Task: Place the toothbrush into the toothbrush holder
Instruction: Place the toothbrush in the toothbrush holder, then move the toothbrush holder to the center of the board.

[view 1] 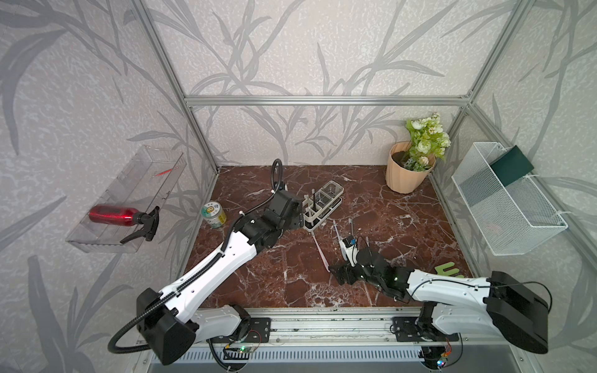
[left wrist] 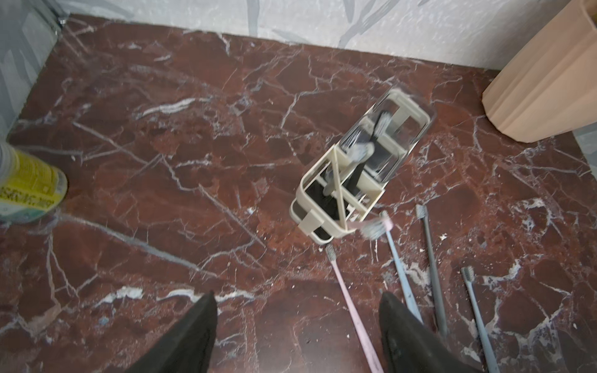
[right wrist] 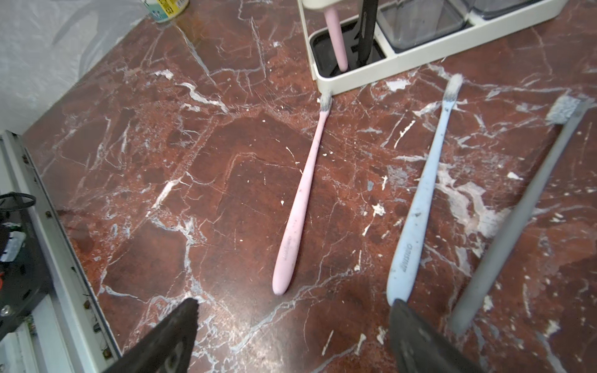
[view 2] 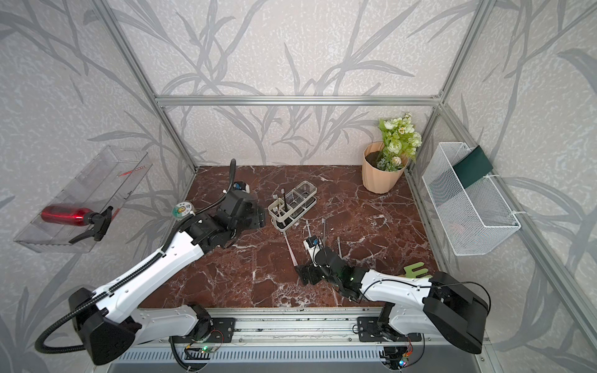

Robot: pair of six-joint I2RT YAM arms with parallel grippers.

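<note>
- Holds nothing in the left fingers (left wrist: 193, 339), spread wide; faces the toothbrush holder (left wrist: 311, 222) ahead of them, black toothbrush (right wrist: 366, 32) standing inside.
- Holds nothing in the right fingers (right wrist: 168, 342) either, equally wide, low over the desk (right wrist: 161, 145).
- Lines up the pink toothbrush (right wrist: 302, 206), flat on the desk, handle end just ahead of the right gap, probably for an easy pinch.
</note>
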